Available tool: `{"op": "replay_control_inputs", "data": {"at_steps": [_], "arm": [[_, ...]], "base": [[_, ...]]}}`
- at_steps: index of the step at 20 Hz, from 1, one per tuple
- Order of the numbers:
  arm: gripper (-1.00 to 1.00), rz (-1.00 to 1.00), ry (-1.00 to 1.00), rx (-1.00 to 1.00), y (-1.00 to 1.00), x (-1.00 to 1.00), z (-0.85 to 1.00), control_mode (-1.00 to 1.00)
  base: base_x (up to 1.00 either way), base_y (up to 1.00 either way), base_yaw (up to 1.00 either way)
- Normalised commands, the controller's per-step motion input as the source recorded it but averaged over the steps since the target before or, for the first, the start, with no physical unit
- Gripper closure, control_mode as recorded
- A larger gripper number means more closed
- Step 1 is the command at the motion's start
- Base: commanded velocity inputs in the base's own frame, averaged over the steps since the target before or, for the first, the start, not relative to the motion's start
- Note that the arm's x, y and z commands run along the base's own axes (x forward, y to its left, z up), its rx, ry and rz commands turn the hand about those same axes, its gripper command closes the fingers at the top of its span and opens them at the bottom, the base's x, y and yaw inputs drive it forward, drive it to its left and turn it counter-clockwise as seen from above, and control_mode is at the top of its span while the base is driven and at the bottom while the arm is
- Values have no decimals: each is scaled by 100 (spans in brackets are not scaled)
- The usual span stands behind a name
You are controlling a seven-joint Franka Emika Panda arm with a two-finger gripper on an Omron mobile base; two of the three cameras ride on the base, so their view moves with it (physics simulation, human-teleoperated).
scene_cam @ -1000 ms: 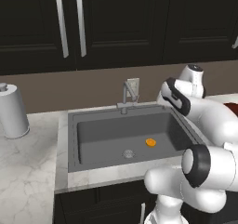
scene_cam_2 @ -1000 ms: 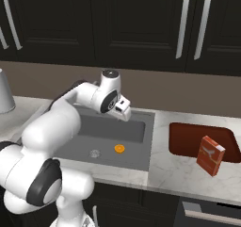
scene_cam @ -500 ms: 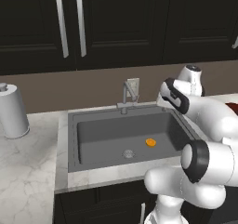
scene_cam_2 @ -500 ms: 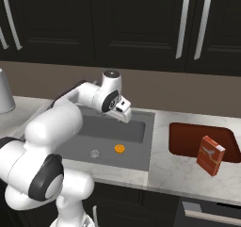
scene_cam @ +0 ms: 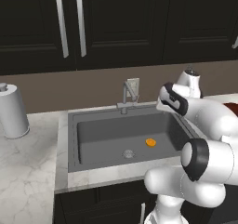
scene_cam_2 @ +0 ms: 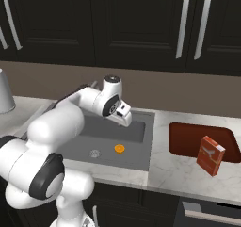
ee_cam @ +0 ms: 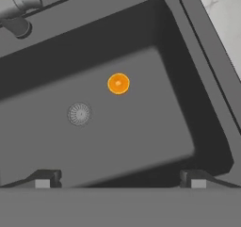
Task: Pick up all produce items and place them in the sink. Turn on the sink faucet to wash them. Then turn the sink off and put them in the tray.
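Hovering wide open and empty over the sink, gripper fingertips well apart, above 1 orange produce piece beside the drain.

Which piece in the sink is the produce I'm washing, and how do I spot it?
Find the dark grey sink set in the marble counter. On its floor, just beside the round metal drain, lies the orange piece. It is the only brightly coloured thing there.
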Motion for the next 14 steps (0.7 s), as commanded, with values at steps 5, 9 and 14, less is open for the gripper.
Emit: {"op": "replay_control_inputs", "data": {"at_steps": [5,9,14], "arm": [[-100,0,0,0,0,0,-14,-100],[-100,0,0,-2,0,0,-4,-100],[-100,0,0,-1,0,0,-18,-100]], "base": [[0,0,0],[0,0,0],[0,0,0]]}}
